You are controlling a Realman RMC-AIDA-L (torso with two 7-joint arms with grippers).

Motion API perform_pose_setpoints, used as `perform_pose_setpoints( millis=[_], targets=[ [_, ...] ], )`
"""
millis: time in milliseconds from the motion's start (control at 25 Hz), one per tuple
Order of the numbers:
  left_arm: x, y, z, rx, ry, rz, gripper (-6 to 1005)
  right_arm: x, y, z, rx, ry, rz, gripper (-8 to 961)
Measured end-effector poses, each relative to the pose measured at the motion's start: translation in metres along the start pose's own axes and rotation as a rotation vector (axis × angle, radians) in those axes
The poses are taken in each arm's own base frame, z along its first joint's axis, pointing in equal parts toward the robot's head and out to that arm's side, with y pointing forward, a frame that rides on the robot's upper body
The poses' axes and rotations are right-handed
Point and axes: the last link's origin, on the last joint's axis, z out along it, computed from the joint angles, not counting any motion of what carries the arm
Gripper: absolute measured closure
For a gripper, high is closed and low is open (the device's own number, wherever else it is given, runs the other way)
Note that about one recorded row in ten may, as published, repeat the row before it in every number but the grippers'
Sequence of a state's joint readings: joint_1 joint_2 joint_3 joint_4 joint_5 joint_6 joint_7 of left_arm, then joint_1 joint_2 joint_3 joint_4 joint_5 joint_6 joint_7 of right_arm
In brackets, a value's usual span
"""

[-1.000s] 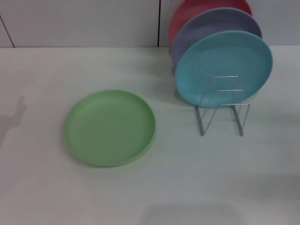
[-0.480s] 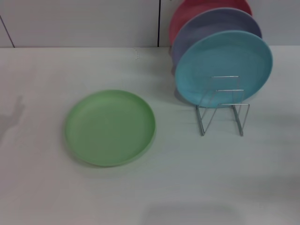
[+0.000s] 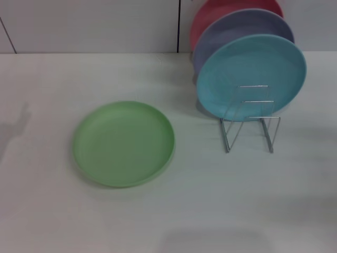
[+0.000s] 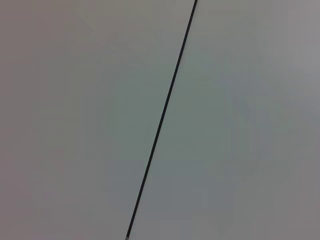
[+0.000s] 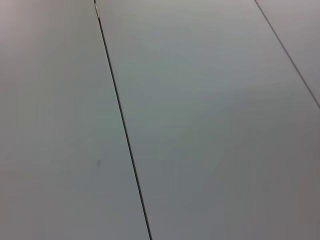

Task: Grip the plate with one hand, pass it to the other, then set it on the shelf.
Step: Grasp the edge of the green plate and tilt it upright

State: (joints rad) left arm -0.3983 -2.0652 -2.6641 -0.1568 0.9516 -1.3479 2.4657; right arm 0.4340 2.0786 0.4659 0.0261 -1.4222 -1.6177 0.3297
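Nothing on the bench (image 3: 47, 221) has shifted since the earlier frames; only a faint shadow at the far-left edge has changed shape, which suggests the left arm is stirring out of view. The plate (image 3: 124, 143) lies flat on the bench, left of centre and near the robot, untouched. The shelf (image 3: 250, 124) stands well apart to its right and farther back, with a blue plate (image 3: 251, 74), a lavender plate (image 3: 237, 29) and a red plate (image 3: 226, 8) upright in its rear slots and its nearest slots free. Neither tool appears in any view. Both wrist cameras show only plain pale panels with dark seams, so whether either tool is apart or together cannot be told. The plate is round, so no axis governs the grasp; the rim is the only hold. Judging from position, the left arm is likely the nearer, and the right arm sits closer to the shelf. Pickup has not begun.
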Motion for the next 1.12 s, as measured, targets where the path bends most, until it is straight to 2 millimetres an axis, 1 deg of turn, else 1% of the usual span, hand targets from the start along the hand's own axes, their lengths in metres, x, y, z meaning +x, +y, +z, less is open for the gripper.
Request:
perform_pose_setpoints(
  millis=[80,320,440,560,600,640,720,880,1000,1080,1120],
  targets=[
    [0.001,0.0,0.002,-0.003,0.0,-0.012,218,0.001,0.0,0.001,0.0,0.003,0.001,251],
    [0.015,-0.002,0.014,-0.073,-0.017,-0.139,220,0.001,0.001,0.001,0.001,0.005,0.002,252],
    [0.028,-0.004,0.026,-0.131,-0.088,-0.241,220,0.001,0.0,0.001,0.004,0.004,0.002,252],
    [0.043,-0.002,0.038,-0.173,-0.171,-0.294,221,0.001,0.0,0.002,0.008,0.005,0.002,252],
    [0.043,-0.002,0.038,-0.173,-0.171,-0.294,221,0.001,0.0,0.002,0.007,0.005,0.003,252],
    [0.054,0.001,0.043,-0.199,-0.221,-0.319,221,0.002,0.001,0.003,0.007,0.005,0.003,252],
    [0.069,0.005,0.049,-0.231,-0.301,-0.342,222,0.002,0.001,0.003,0.007,0.006,0.003,252],
    [0.082,0.012,0.057,-0.25,-0.439,-0.356,223,0.002,0.001,0.003,0.007,0.005,0.003,252],
    [0.086,0.022,0.062,-0.25,-0.566,-0.306,224,0.002,0.001,0.004,0.007,0.005,0.004,251],
    [0.083,0.029,0.065,-0.234,-0.655,-0.264,224,0.002,0.001,0.004,0.006,0.004,0.004,251],
    [0.081,0.035,0.069,-0.22,-0.732,-0.219,224,0.002,0.002,0.004,0.006,0.003,0.004,251]
  ],
)
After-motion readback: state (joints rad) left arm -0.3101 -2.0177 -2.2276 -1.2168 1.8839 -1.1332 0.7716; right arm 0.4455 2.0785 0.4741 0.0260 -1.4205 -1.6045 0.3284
